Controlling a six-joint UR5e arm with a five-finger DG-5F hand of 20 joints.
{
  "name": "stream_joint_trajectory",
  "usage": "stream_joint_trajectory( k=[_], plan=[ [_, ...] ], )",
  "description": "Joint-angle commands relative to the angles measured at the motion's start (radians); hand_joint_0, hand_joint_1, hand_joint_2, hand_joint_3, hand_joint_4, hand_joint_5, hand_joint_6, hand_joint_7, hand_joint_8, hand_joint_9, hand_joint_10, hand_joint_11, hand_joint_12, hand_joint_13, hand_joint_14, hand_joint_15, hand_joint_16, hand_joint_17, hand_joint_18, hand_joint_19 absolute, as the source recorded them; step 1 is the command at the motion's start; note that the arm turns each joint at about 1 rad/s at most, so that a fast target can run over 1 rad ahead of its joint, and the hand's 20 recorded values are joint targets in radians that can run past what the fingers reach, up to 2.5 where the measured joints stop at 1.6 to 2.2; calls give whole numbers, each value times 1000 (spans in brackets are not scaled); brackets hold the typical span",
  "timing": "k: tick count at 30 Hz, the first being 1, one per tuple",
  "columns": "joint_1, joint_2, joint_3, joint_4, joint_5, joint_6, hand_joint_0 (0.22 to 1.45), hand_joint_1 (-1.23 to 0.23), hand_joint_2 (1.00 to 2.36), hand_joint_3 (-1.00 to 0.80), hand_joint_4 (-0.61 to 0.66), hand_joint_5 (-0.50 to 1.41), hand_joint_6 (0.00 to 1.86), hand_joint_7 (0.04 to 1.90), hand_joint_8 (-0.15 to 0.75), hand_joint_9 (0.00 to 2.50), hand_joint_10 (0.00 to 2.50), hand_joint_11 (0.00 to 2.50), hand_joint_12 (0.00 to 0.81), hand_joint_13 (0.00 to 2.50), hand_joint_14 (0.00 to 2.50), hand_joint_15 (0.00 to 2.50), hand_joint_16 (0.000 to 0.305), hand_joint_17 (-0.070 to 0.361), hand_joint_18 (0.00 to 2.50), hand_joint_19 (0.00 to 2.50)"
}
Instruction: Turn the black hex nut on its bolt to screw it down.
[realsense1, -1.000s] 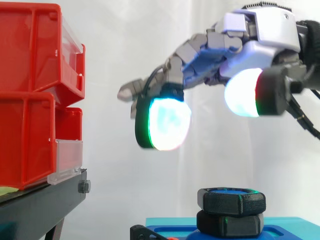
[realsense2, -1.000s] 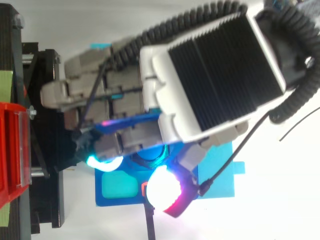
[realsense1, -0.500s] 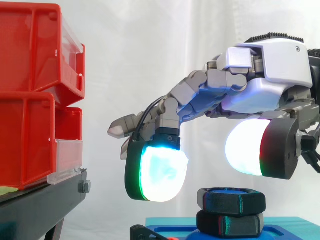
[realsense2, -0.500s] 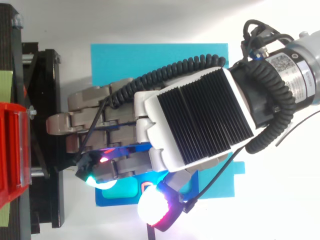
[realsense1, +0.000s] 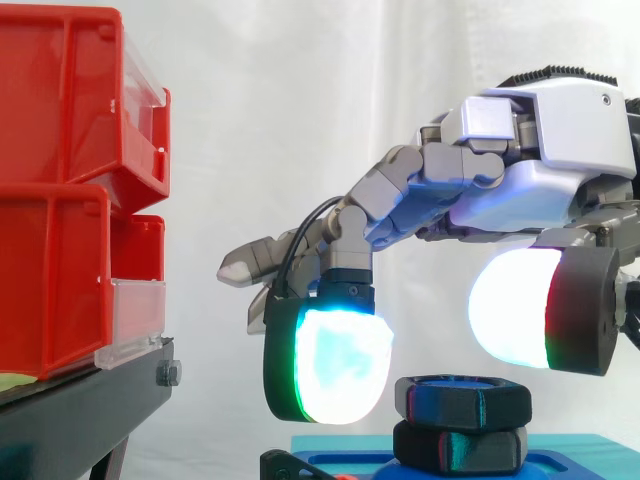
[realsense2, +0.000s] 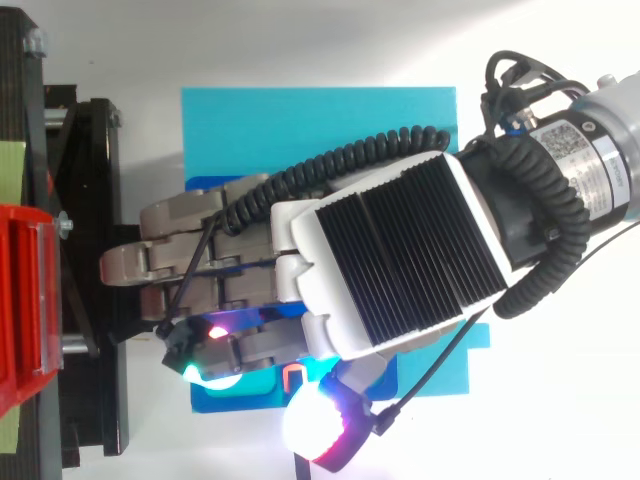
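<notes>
Loosely spread fingers (realsense1: 330, 365), over hex nut (realsense1: 462, 402)

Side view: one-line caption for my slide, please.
Hand poised over the black hex nut on the blue fixture, one glowing pad to each side above it, not yet gripping; red bins at left.

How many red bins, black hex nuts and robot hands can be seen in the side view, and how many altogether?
red bins: 2
black hex nuts: 2
hand: 1
Total: 5
</notes>
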Motion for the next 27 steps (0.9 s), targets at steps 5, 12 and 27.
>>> stream_joint_trajectory(
  k=[5,12,27],
  plan=[
    [-8,0,-1,-38,-26,-3,522,-464,1000,-500,258,-175,859,751,338,516,7,296,344,315,0,0,44,98,193,183],
    [-19,0,0,-55,-45,-8,522,-464,1000,-500,258,-174,861,747,337,513,7,291,343,317,0,1,43,98,193,183],
    [-37,0,0,-54,-56,-6,522,-464,1000,-500,258,-174,862,745,338,516,7,288,342,315,1,0,43,97,196,183]
  ],
)
